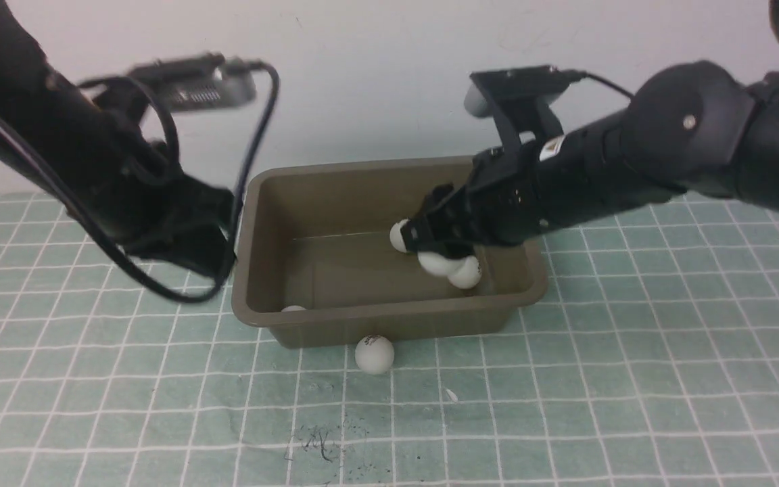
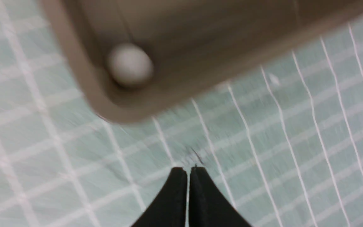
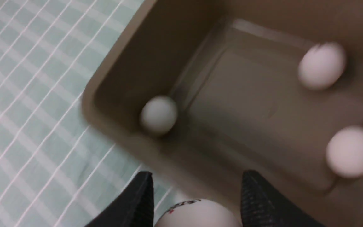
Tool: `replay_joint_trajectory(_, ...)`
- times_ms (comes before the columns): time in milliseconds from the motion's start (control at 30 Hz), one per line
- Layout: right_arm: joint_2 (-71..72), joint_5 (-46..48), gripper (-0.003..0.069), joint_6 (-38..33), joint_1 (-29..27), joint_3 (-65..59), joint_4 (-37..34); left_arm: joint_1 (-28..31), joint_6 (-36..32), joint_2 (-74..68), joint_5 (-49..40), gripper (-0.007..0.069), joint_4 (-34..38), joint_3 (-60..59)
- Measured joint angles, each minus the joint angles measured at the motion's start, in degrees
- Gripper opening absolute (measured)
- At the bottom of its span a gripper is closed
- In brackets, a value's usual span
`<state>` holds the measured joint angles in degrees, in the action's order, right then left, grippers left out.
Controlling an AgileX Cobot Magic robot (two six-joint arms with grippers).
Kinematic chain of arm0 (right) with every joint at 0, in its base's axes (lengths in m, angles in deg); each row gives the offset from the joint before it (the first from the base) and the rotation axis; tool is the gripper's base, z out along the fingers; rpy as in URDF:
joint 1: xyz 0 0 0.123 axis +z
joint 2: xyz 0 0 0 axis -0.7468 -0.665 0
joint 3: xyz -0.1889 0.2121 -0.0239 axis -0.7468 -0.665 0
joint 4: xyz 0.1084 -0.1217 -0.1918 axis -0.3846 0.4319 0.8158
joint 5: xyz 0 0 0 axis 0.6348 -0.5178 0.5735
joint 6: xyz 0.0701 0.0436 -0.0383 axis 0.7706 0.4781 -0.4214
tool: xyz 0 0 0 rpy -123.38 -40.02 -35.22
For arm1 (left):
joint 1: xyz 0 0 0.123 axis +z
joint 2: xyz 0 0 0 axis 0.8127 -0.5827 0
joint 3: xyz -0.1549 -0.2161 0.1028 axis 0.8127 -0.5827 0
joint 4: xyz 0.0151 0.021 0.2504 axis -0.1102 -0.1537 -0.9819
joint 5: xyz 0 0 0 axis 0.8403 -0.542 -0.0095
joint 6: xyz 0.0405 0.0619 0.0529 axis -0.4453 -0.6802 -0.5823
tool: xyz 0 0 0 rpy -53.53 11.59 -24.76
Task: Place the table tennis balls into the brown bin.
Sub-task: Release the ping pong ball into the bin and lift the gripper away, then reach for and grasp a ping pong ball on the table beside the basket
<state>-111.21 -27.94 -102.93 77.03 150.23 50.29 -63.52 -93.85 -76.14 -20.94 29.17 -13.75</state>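
Stray ball [image 1: 374, 354], bin [image 1: 389, 312], R gripper [image 3: 197, 179] holds ball [image 3: 197, 214]

Olive-brown rectangular plastic bin [image 1: 389, 323] with rounded corners and a flared rim, upright at the centre of the front view. Five small matte white table tennis balls: corner ball [image 1: 293, 309] on the bin floor at its lower left; three grouped inside, right of centre: upper-left ball [image 1: 398, 236], middle ball [image 1: 438, 265], lower-right ball [image 1: 465, 274]; outside ball [image 1: 374, 355], dark print on top, just below the front wall. Right wrist view, bottom edge: logo ball [image 3: 197, 214], red-and-dark print, clasped between the right gripper [image 3: 197, 172] fingers; which of the three it is cannot be told.
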Motion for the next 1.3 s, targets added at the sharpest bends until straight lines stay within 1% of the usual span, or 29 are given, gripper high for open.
replay_joint_trajectory(33,-1.9,0.24,0.0328,0.12,-0.91,2.01,0.44,-2.28,-0.04,0.08,0.87,-0.0005,0.38,-3.06)
replay_joint_trajectory(67,-2.85,0.53,0.0336,0.12,-1.28,3.56,0.77,-3.33,-0.11,0.08,2.01,-0.0005,0.55,-4.99)
replay_joint_trajectory(100,-4.81,0.97,0.0362,0.12,-1.96,5.74,1.45,-5.15,-0.33,0.08,3.45,-0.0005,0.81,-7.25)
replay_joint_trajectory(133,-5.52,1.23,0.0392,0.17,-2.14,7.06,2.09,-6.64,-0.74,0.08,4.95,-0.0004,0.87,-8.96)
replay_joint_trajectory(167,-6.78,1.74,0.0449,0.17,-2.57,8.82,3.07,-9.67,-1.59,0.08,7.7,0.0,1.24,-11.63)
replay_joint_trajectory(200,-7.1,2.06,0.0481,0.17,-2.73,9.66,3.64,-10.42,-2.37,0.08,9.89,0.0006,1.37,-12.62)
replay_joint_trajectory(233,-7.47,2.94,0.0552,0.17,-3.08,11.43,4.67,-12.88,-3.42,0.08,13.74,0.0023,1.68,-14.66)
replay_joint_trajectory(267,-7.54,3.11,0.0552,0.17,-3.14,11.43,4.75,-13.21,-3.57,0.08,14.41,0.0027,1.68,-14.66)
replay_joint_trajectory(300,-7.54,4.52,0.0613,0.17,-3.66,13.1,5.41,-15.28,-4.17,0.08,19.03,0.0057,1.81,-16.39)
replay_joint_trajectory(333,-7.45,6.12,0.0653,0.17,-4.19,14.76,5.62,-16.79,-4.59,-0.24,23.19,0.0097,2.09,-17.05)
replay_joint_trajectory(400,-7.07,7.81,0.0676,0.58,-4.96,16.3,5.91,-18.33,-4.85,-0.96,27.1,0.0146,2.3,-17.32)
replay_joint_trajectory(433,-6.6,9.49,0.0683,1.14,-5.7,17.15,6.18,-19.75,-4.98,-2.08,30.38,0.0194,2.59,-17.44)
replay_joint_trajectory(500,-5.78,11.24,0.0683,2.01,-6.63,17.78,6.39,-20.74,-4.98,-4.08,33.74,0.0281,2.82,-17.46)
replay_joint_trajectory(600,-3.27,13.72,0.0657,2.63,-8.4,17.98,6.48,-21.32,-3.83,-7.78,37.53,0.0405,3.01,-17.46)
replay_joint_trajectory(633,-2.37,14.2,0.0648,2.79,-8.87,18.03,6.53,-21.32,-3.45,-8.58,38.19,0.0429,3.01,-17.46)
replay_joint_trajectory(700,0.08,14.57,0.0619,2.91,-9.96,18.04,6.54,-21.34,-2.37,-11.36,40.97,0.0501,3.01,-17.46)
replay_joint_trajectory(767,2.81,14.69,0.0591,2.98,-10.79,18.13,6.54,-21.34,-2.01,-13.74,43.89,0.054,3.37,-17.46)
replay_joint_trajectory(933,9.24,14.97,0.0561,3.02,-11.48,18.22,6.41,-21.38,-1.96,-16.99,49.58,0.0554,6.37,-17.46)
replay_joint_trajectory(1100,12.41,16.41,0.056,3.04,-11.48,18.22,6.48,-21.38,-2.06,-17.79,51.96,0.0554,8.79,-17.46)
replay_joint_trajectory(1200,13.84,17.38,0.0559,3.04,-11.54,18.22,6.56,-21.44,-2.15,-17.99,53.36,0.0554,9.04,-17.46)
replay_joint_trajectory(1267,14.82,17.91,0.0559,3.09,-11.54,18.22,6.56,-21.44,-2.2,-18.33,55.36,0.0541,9.33,-17.46)
replay_joint_trajectory(1300,15.32,18.17,0.0559,3.15,-11.54,18.22,6.56,-21.44,-2.2,-18.66,55.79,0.052,9.4,-17.46)
